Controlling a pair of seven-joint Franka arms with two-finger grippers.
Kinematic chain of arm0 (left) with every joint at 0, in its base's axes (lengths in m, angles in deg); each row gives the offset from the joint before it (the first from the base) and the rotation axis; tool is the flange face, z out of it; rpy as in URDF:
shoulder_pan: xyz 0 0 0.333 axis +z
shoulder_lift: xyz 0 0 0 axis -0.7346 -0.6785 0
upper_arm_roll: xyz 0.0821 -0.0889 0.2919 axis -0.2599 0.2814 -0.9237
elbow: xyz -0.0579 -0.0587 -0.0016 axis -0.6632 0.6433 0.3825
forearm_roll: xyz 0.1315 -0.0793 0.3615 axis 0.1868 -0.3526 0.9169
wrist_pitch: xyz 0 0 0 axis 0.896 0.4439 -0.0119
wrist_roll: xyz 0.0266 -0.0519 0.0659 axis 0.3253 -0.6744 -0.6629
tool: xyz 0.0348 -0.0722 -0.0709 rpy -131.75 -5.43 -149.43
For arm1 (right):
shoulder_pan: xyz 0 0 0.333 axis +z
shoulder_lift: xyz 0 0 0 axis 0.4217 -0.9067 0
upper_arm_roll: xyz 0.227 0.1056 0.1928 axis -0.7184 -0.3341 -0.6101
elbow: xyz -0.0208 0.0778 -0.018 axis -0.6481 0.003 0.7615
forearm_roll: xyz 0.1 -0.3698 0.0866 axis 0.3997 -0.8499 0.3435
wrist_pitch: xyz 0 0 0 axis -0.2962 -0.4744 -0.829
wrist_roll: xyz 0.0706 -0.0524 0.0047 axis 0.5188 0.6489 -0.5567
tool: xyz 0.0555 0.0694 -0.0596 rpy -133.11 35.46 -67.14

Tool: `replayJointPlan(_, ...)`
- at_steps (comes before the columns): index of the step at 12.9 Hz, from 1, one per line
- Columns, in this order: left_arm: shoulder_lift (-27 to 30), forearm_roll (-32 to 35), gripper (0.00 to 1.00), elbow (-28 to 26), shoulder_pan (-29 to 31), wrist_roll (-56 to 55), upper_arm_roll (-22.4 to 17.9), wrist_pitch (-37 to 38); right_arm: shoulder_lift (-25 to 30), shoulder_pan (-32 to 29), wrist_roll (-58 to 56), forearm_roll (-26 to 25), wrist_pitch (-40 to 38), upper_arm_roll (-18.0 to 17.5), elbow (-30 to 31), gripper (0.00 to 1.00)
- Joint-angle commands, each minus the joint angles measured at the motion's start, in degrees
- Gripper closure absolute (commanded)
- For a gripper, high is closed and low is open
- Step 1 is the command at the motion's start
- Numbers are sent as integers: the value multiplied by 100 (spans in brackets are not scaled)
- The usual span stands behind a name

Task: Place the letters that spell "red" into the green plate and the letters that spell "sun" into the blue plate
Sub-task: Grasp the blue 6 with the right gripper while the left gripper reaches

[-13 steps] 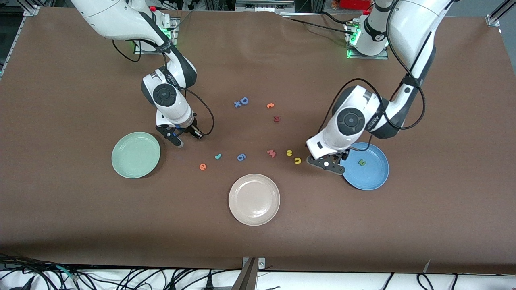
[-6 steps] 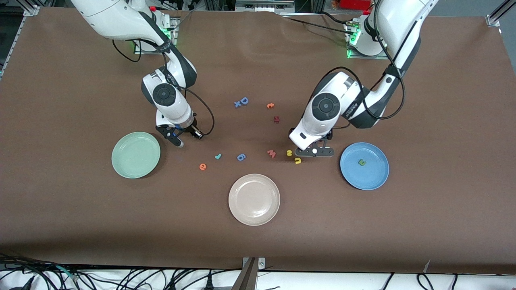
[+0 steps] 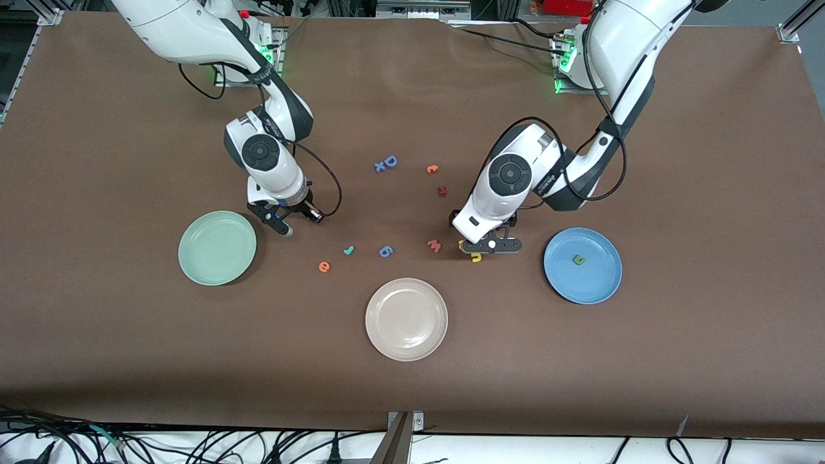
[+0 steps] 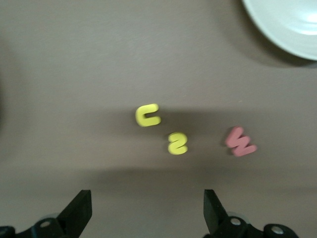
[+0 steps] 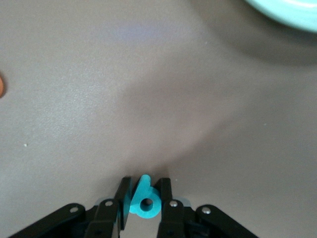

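Your left tool (image 3: pixel 490 245), fingers spread wide, has swung off the blue plate (image 3: pixel 583 265) to hover over the yellow "s" (image 4: pixel 177 143) and "u" (image 4: pixel 147 115); your right tool (image 5: pixel 144 198) has clenched the teal "d" (image 5: pixel 144 199) beside the green plate (image 3: pixel 217 248).

We see a beige plate (image 3: pixel 406 319) on the brown table (image 3: pixel 696 335), nearest the front camera of all the plates; its pale rim (image 4: pixel 282 25) also shows in the left wrist view. A pink "w" (image 3: pixel 434 245) (image 4: pixel 240 142) lies flat on the cloth, farther from the camera than that plate. A purple-blue "6" (image 3: pixel 385 251) sits beside it, toward the right arm's end. Farther off lie a big blue "D" (image 3: pixel 390 161) touching a small blue "x" (image 3: pixel 379 167) — plus an orange letter (image 3: pixel 432 169) and a dark red "N" (image 3: pixel 442 191).
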Motion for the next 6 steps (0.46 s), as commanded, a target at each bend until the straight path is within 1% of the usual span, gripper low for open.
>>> replayJointPlan(1,-227,236,1,25,-163,-147,-52,-475,207,-84,-153,-57,-200,-59,49,81)
replayJointPlan(3,-403,560,2,77,-295,-323,-104,-573,329,-171,-311,-39,-252,-59,40,81)
replayJointPlan(4,-508,850,2,121,-304,-375,-148,-591,443,-294,-512,-30,-444,-67,14,82)
replayJointPlan(5,-605,948,3,130,-313,-454,-157,-591,531,-425,-783,-22,-672,-68,-74,82)
replayJointPlan(6,-649,949,6,165,-313,-472,-157,-591,610,-609,-1082,-22,-901,-85,-170,82)
